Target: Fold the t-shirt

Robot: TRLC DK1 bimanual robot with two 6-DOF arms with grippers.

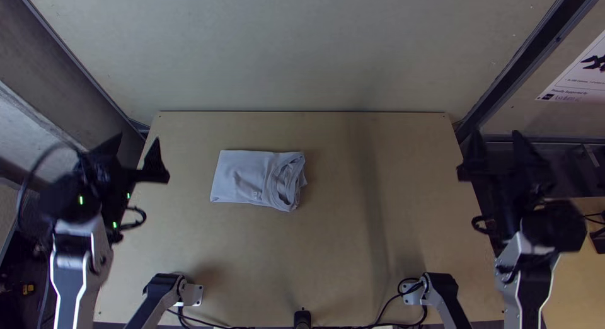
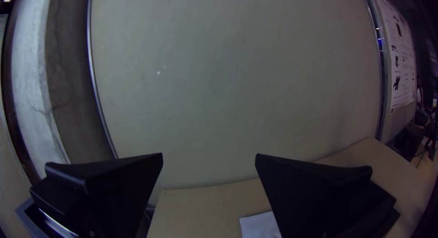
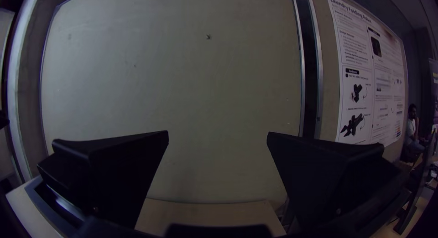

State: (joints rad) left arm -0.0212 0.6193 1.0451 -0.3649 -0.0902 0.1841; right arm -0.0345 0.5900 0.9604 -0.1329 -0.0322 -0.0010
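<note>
The t-shirt (image 1: 242,178) lies folded into a compact, roughly rectangular bundle on the counter (image 1: 340,253), left of its middle, with curved, layered edges stacked at the bundle's right end; the left pincer (image 1: 138,137) hangs near the counter's left edge, to the left of the t-shirt and apart from it, spread wide; the right pincer (image 1: 496,133) hangs past the right edge, farther from the t-shirt, likewise spread wide; the top view gives the t-shirt's whole outline; the left wrist view catches a pale part of it; the right wrist view gives a large poster (image 3: 369,74) beside the upright panel (image 3: 182,83).
</note>
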